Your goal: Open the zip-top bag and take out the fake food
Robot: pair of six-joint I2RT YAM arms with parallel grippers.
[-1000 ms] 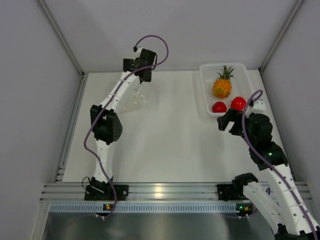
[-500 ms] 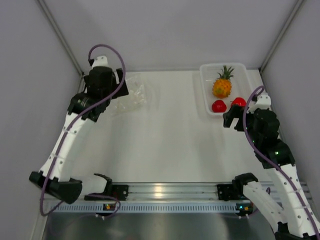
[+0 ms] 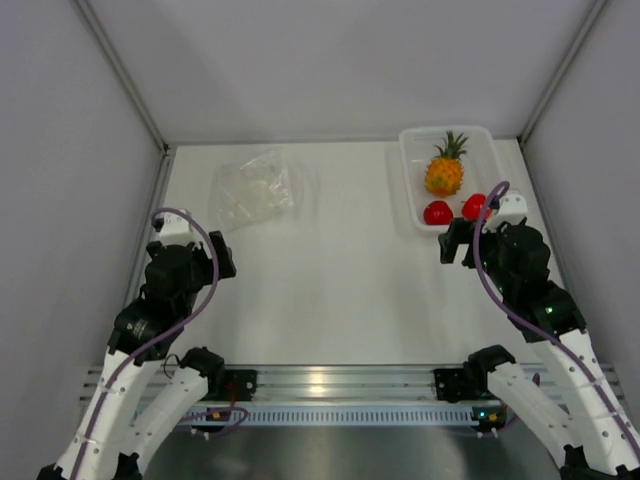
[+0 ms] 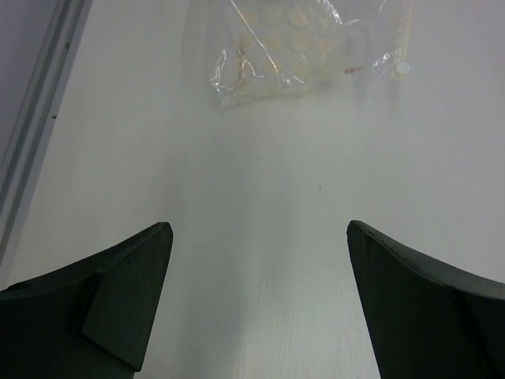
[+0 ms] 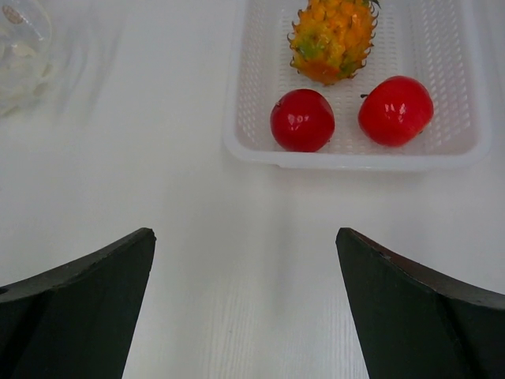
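The clear zip-top bag (image 3: 252,188) lies flat on the table at the back left; it also shows at the top of the left wrist view (image 4: 308,47). The toy pineapple (image 3: 444,168) and two red fruits (image 3: 438,213) (image 3: 476,206) sit in the white bin (image 3: 412,205); in the right wrist view the pineapple (image 5: 331,35) and the red fruits (image 5: 302,119) (image 5: 395,110) lie ahead of the fingers. My left gripper (image 4: 259,237) is open and empty, well short of the bag. My right gripper (image 5: 245,241) is open and empty, just in front of the bin (image 5: 252,134).
Grey walls stand on the left, back and right. A metal rail (image 3: 330,382) runs along the near edge by the arm bases. A track (image 4: 31,134) borders the table's left side.
My left arm has pulled back from the far left corner toward the near left. The bag still lies flat. My right arm barely moved.
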